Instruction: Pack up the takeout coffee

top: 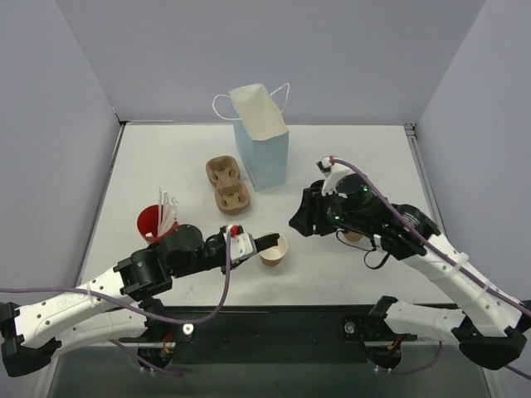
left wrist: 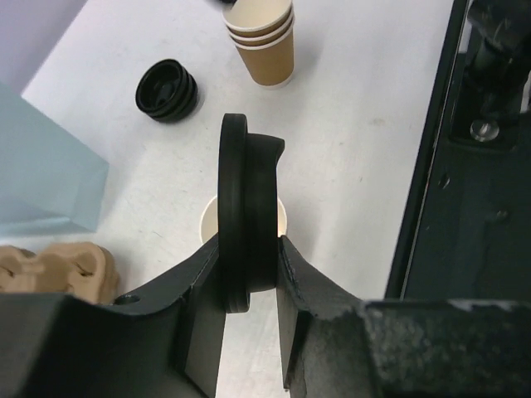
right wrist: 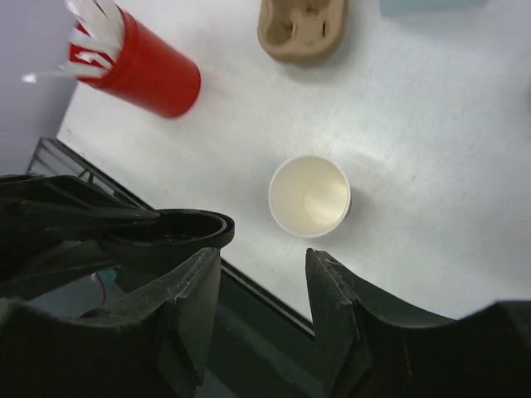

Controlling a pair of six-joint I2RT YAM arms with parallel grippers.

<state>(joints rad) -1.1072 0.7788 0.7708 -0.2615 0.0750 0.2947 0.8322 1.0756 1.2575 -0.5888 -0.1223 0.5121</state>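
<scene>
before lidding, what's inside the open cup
Nothing: the right wrist view shows the cup empty to its bottom. From the left wrist the lid covers most of it.

The desk [top: 166,157] has a white matte top and fills the centre of the top view. Plain pale grey-lavender panels enclose it: back wall [top: 332,50] at top, left wall [top: 50,124], right wall [top: 489,99]. A black mounting plate [top: 274,327] spans the lower edge. Lighting is even.
</scene>
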